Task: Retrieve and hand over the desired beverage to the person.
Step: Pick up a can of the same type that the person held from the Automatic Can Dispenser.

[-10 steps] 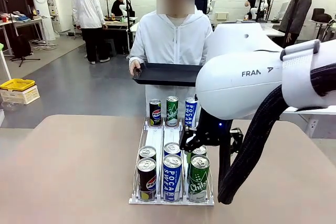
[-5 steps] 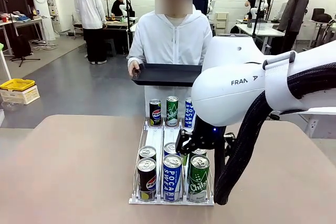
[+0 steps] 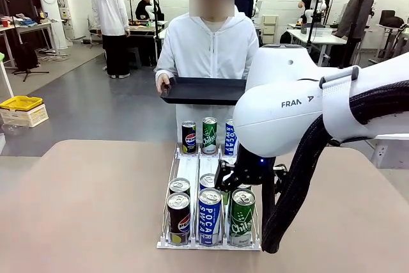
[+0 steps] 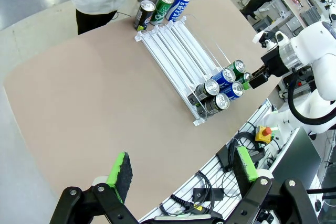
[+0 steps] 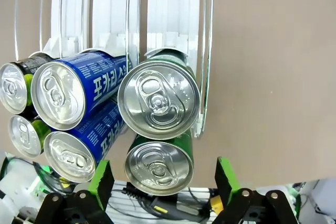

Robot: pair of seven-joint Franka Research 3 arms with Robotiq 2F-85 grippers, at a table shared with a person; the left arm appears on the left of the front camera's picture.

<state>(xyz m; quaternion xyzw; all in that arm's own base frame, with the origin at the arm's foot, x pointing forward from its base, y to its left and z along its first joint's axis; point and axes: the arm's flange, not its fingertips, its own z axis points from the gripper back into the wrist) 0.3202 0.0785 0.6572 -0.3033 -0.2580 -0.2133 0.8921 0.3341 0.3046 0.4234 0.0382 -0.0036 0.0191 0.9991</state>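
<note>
Right gripper (image 5: 164, 174) is hanging open over the green cans (image 5: 158, 99).
They are sitting in the rack (image 3: 188, 167), outer lane, blue cans (image 5: 68, 95) crowding one side, bare table (image 5: 262, 51) the other; person (image 3: 208, 49) is holding a tray (image 3: 204, 91) beyond; left gripper (image 4: 182, 166) is gaping, well apart.

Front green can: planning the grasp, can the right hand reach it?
Probably yes: the open right hand hangs over the front green can, nothing between, though the blue can crowds one side.
</note>
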